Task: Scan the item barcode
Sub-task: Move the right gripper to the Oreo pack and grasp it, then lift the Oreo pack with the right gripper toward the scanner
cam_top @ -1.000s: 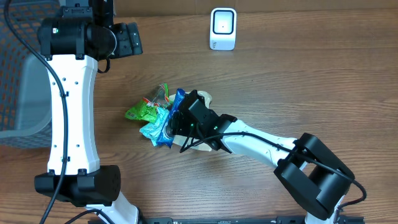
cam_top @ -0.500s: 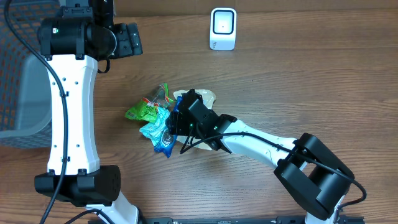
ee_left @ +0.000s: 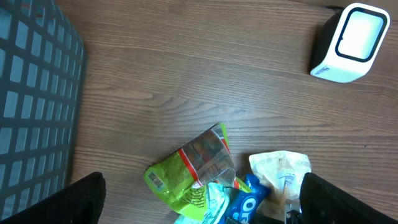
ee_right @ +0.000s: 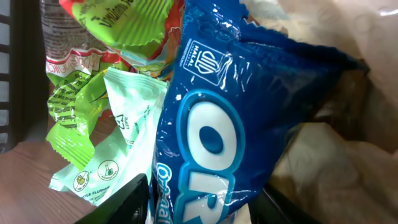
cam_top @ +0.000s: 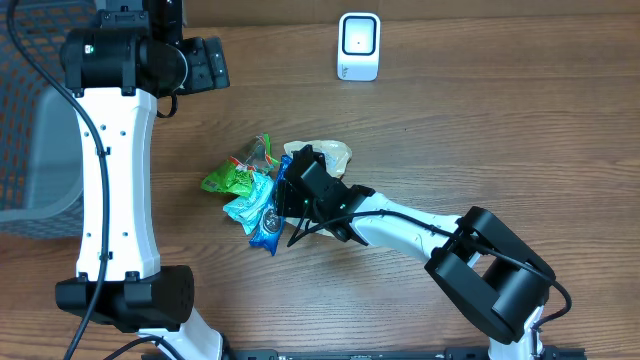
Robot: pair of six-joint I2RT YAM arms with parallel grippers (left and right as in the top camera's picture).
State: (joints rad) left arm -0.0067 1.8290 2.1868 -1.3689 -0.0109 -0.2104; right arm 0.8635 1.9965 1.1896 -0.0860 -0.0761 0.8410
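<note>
A blue Oreo pack (ee_right: 230, 124) fills the gap between my right gripper's (ee_right: 202, 208) black fingers (ee_right: 127, 199), which press on both its sides. From overhead, that gripper (cam_top: 287, 200) lies low in the small heap, with the blue pack's (cam_top: 266, 235) end sticking out toward the front. No barcode shows on the pack's visible face. The white scanner (cam_top: 358, 46) stands at the table's back edge, well apart from the heap. My left gripper (ee_left: 199, 208) hangs high at the back left, wide open and empty, looking down on the heap and the scanner (ee_left: 349, 42).
Around the blue pack lie a green snack pack (cam_top: 228, 180), a clear wrapper with a red stripe (cam_top: 260, 150), a pale mint wipes pack (cam_top: 248, 208) and a beige pack (cam_top: 328, 153). A grey mesh basket (cam_top: 30, 120) stands at the left edge.
The right jaws widened briefly, then narrowed onto the blue pack. Its lower end slid toward the table's front, and more of the beige pack shows. The left arm stayed still.
</note>
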